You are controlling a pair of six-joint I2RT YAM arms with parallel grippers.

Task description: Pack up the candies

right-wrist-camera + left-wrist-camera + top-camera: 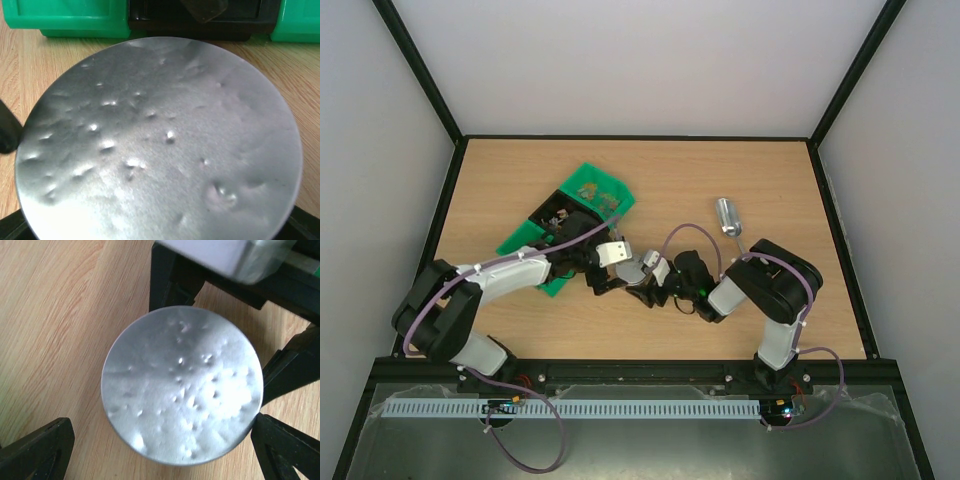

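Observation:
The candies (590,189) are tiny mixed-colour sweets lying in the green tray (525,238) at the back left. The round silver lid (632,270) is between both grippers at the table's middle. It is in the middle of the left wrist view (182,385) and fills the right wrist view (160,140). My right gripper (647,285) (160,227) is shut on the lid, its fingers at the lid's edges. My left gripper (608,278) (160,440) is open around the lid. Its right finger (280,445) touches the rim and its left finger (37,450) stands apart.
A metal scoop (728,216) lies on the wooden table behind the right arm. The green tray's wall (65,17) stands just beyond the lid. Black frame rails border the table on the left, back and right.

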